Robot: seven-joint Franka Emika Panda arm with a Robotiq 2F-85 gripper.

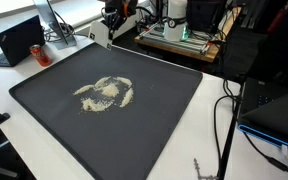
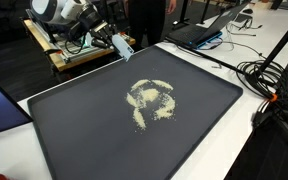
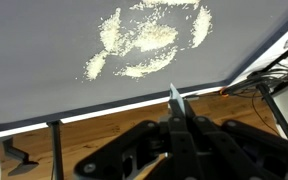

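Note:
A large dark grey tray (image 1: pixel 44 105) (image 2: pixel 74 130) (image 3: pixel 34 50) holds a loose ring-shaped scatter of pale grains (image 1: pixel 106 94) (image 2: pixel 152 100) (image 3: pixel 149 38) near its middle. My gripper (image 1: pixel 112 22) (image 2: pixel 112 38) (image 3: pixel 174 115) hangs just beyond the tray's far edge, over the wooden surface there. It is shut on a thin flat light-blue card (image 2: pixel 123 46) (image 3: pixel 174 98). In the wrist view the card shows edge-on, its tip pointing toward the tray's rim. Card and grains are apart.
A black laptop (image 1: pixel 19 40) sits beside the tray. Behind the gripper stands a wooden bench with equipment (image 1: pixel 179 38) (image 2: pixel 69 50). Cables (image 1: pixel 224 120) (image 2: pixel 269 80) trail along one side, near another laptop (image 2: pixel 209 25) and a blue-lit device (image 1: pixel 274 105).

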